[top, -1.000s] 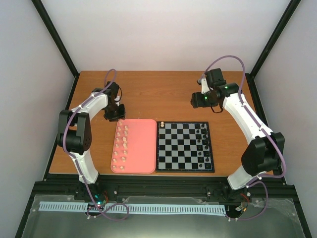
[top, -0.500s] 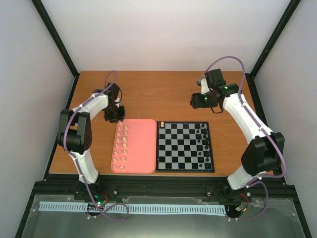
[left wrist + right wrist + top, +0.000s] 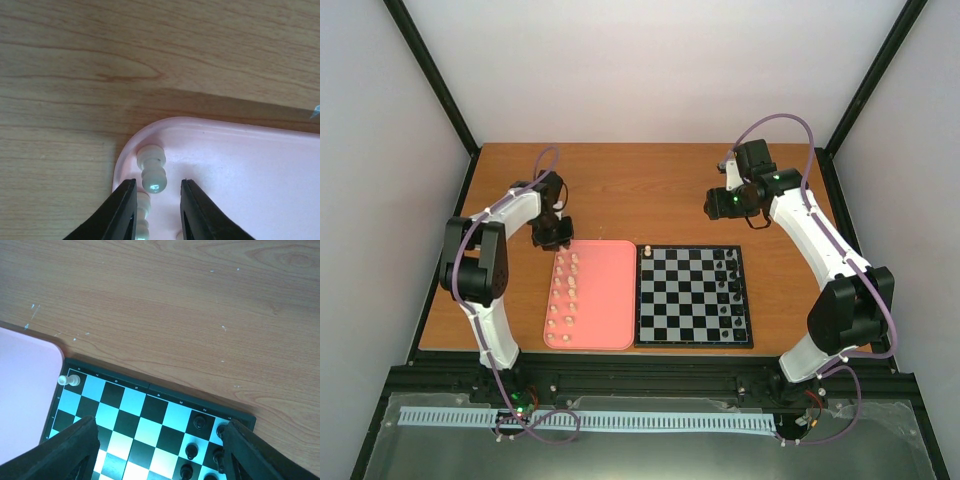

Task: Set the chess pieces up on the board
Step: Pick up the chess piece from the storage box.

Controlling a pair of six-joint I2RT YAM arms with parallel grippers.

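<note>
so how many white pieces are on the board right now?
1. A single white piece stands on the board's far-left corner square, beside the pink tray. The top view shows the whole board, so none are hidden there.

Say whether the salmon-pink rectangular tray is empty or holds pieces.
Not empty: tiny cream-white chess pieces sit in two columns along the left side of the salmon-pink rectangular tray.
</note>
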